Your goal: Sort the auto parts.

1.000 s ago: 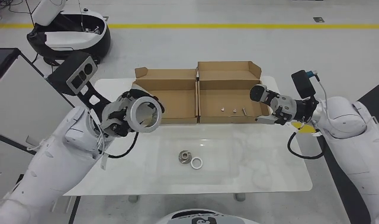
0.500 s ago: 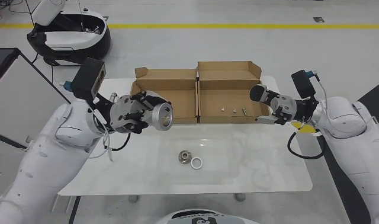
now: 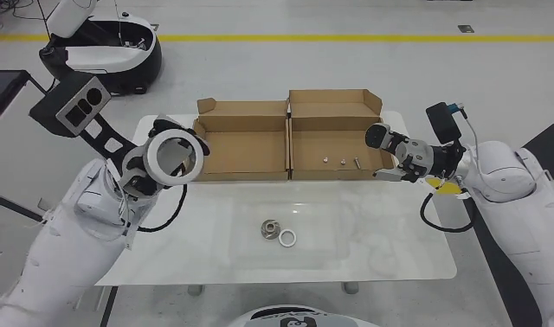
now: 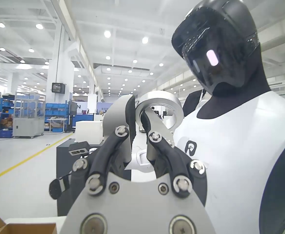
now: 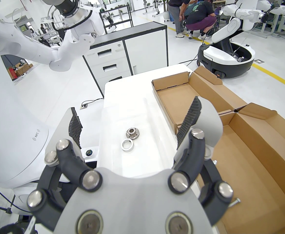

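Observation:
A large metal ring hangs above the table's left edge, left of the left cardboard box. My left gripper is shut on the ring's wall, one finger outside it and the other inside. On the table's middle lie a flanged hub and a small ring, seen from the right wrist as the hub and ring. My right gripper is open at the right box's right edge, with nothing held between its fingers.
The right box holds a few small bolts, one bolt close to my right gripper. Both boxes stand side by side at the back of the white table. A cabinet and a wheeled robot base stand off to the left.
My left arm has swung the large ring leftward, away from the left box's near corner, turning its wrist so the ring faces up. The right arm has not moved.

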